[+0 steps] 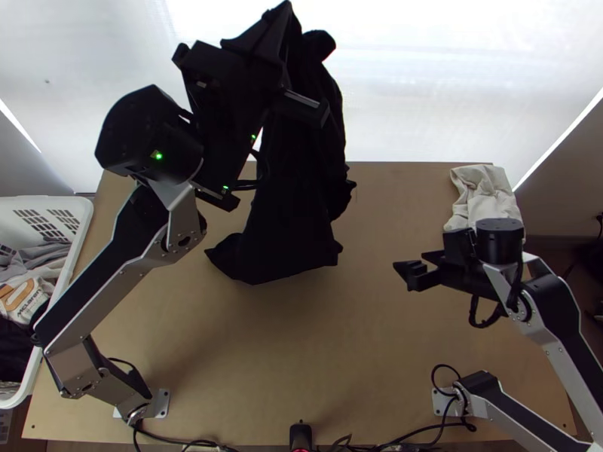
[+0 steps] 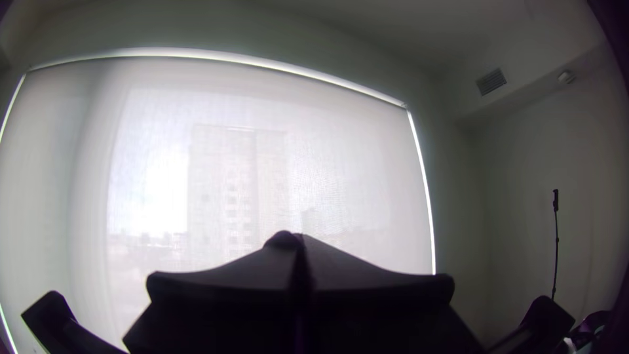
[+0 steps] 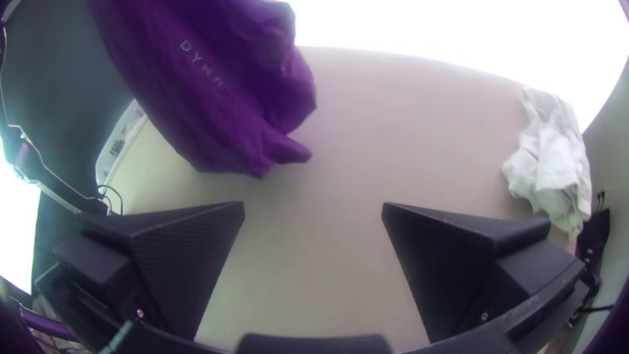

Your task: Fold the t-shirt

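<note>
One t-shirt [image 1: 298, 188] is hanging bunched from the left gripper [image 1: 281, 13], its lower end spreading over the far, left-of-centre part of the table [image 1: 362, 354]. Whether that end is touching the surface is unclear. In the left wrist view, the left gripper [image 2: 299, 246] is clamping the shirt, fingers pressing together. The right gripper [image 1: 411, 264] is standing over the table's right part, apart from the shirt; its fingers [image 3: 190, 262] are sitting wide apart. A white cloth [image 1: 486, 194] is lying crumpled at the far right corner. A basket [image 1: 84, 215] is standing beside the table's left edge, holding clothes [image 1: 38, 264].
</note>
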Controlling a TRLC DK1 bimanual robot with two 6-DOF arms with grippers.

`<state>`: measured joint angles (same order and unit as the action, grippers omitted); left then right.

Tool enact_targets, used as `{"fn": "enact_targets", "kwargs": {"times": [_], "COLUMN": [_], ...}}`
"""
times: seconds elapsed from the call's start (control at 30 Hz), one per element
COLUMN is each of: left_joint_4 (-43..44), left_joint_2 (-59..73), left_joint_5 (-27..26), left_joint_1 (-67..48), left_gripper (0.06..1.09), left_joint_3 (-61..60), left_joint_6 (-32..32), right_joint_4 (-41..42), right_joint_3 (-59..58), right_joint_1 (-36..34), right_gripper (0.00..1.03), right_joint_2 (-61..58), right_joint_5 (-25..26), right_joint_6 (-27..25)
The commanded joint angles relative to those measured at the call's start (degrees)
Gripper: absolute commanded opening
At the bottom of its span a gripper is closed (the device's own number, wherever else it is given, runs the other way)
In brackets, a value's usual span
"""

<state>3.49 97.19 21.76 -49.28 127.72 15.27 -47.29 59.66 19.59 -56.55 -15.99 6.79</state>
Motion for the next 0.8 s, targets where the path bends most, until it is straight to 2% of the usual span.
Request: {"fn": "enact_targets", "kwargs": {"times": [0.0, 0.2, 0.4, 0.53, 0.67, 0.7, 0.77], "left_joint_4": [0.8, 0.8, 0.9, 1.3, 1.6, 1.7, 1.8], "left_joint_2": [1.3, 1.6, 2.0, 2.6, 3.1, 3.2, 3.3], "left_joint_5": [0.7, 2.1, 2.3, 2.6, 2.6, 2.6, 2.6], "left_joint_1": [-1.7, -1.7, -1.8, -1.8, -1.9, -2.0, -2.1], "left_gripper": [0.09, 0.09, 0.09, 0.09, 0.09, 0.09, 0.09], "left_joint_3": [0.4, 0.4, 0.4, 0.4, 0.5, 0.5, 0.5], "left_joint_6": [4.2, 6.0, 7.0, 7.1, 7.1, 7.3, 7.8], "right_joint_4": [11.3, 19.2, 21.1, 21.1, 21.2, 21.2, 22.4], "right_joint_3": [6.5, 12.9, 16.1, 17.2, 19.2, 19.8, 20.2], "right_joint_1": [8.4, 9.7, 9.4, 9.5, 8.6, 8.3, 8.0], "right_gripper": [0.98, 0.98, 0.98, 0.88, 0.86, 0.74, 0.41], "right_joint_2": [-15.2, -27.1, -31.1, -32.1, -35.2, -36.0, -36.7], "right_joint_5": [-1.2, -0.8, -0.1, 0.0, 0.6, 0.7, 0.8], "right_joint_6": [-2.3, -2.1, -2.7, -5.7, -7.6, -7.8, -8.3]}}
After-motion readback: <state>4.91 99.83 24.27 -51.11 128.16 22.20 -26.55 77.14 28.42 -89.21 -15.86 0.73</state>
